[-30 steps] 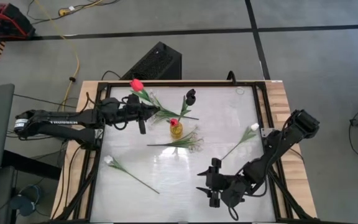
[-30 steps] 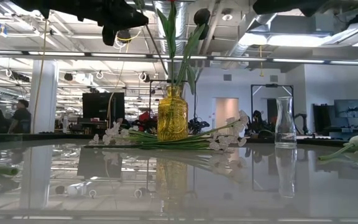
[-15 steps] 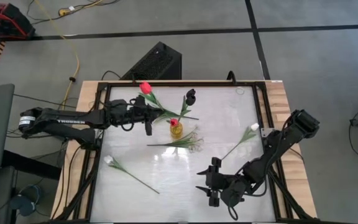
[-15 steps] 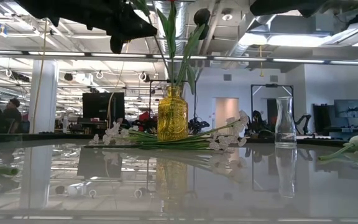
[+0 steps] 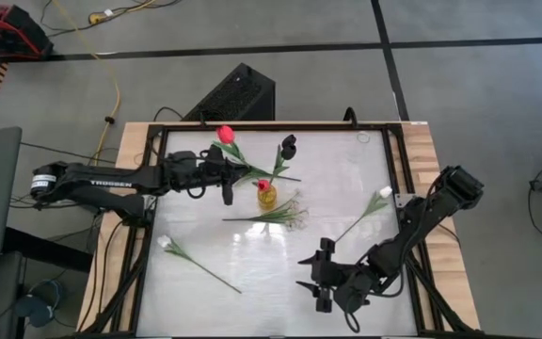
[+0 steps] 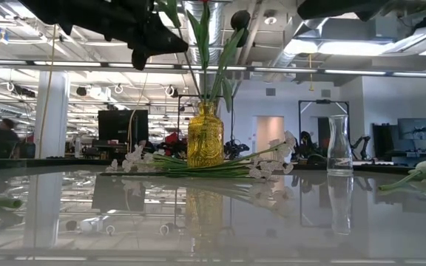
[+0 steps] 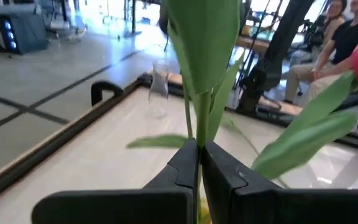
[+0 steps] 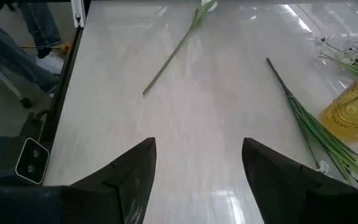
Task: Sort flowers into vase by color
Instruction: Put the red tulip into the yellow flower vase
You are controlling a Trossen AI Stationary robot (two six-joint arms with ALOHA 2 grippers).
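Since a second ago, we see the left gripper (image 5: pixel 226 179) has carried its red flower (image 5: pixel 225 134) toward the yellow vase (image 5: pixel 267 196), while the right gripper (image 5: pixel 320 280) has stayed put near the front of the table (image 5: pixel 346 169).

From above, we find the red bud just behind the left gripper, its stem running toward the vase, which holds a small red bud and a dark bloom (image 5: pixel 289 143). White sprays (image 5: pixel 285 213) lie beside the vase; two white buds (image 5: pixel 167 243) (image 5: pixel 384 193) lie well apart.

At table height, the yellow vase (image 6: pixel 205 134) stands before a clear carafe (image 6: pixel 339 145).

On the left wrist, we see fingers (image 7: pixel 182 171) pinching the green stem (image 7: pixel 201 124).

On the right wrist, fingers (image 8: pixel 135 168) stand spread and hold nothing, a white bud (image 8: pixel 205 7) far ahead.
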